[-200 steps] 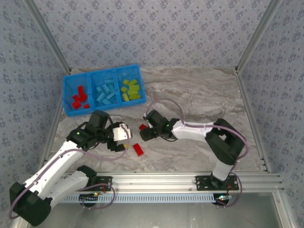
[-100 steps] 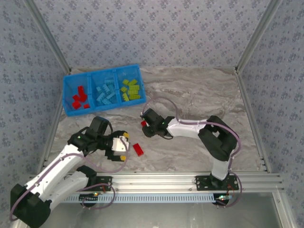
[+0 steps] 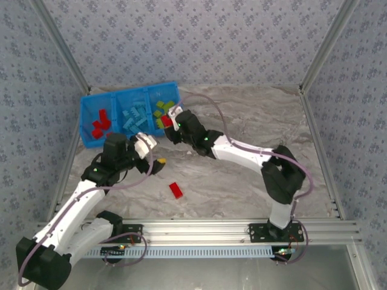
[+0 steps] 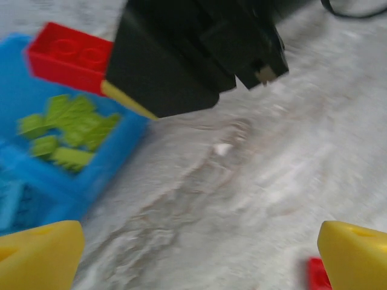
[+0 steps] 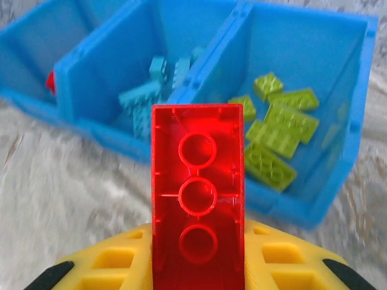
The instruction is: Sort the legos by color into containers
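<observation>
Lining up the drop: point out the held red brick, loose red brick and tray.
held red brick (image 5: 197, 205), right wrist view, studded face
loose red brick (image 3: 176, 190), top view, middle
tray (image 5: 354, 103), right wrist view, right wall

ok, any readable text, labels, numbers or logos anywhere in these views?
No readable text in any view.
tray: no label or marking.
held red brick: plain underside tubes, no print.
green bricks: studs too small to show any logo.
</observation>
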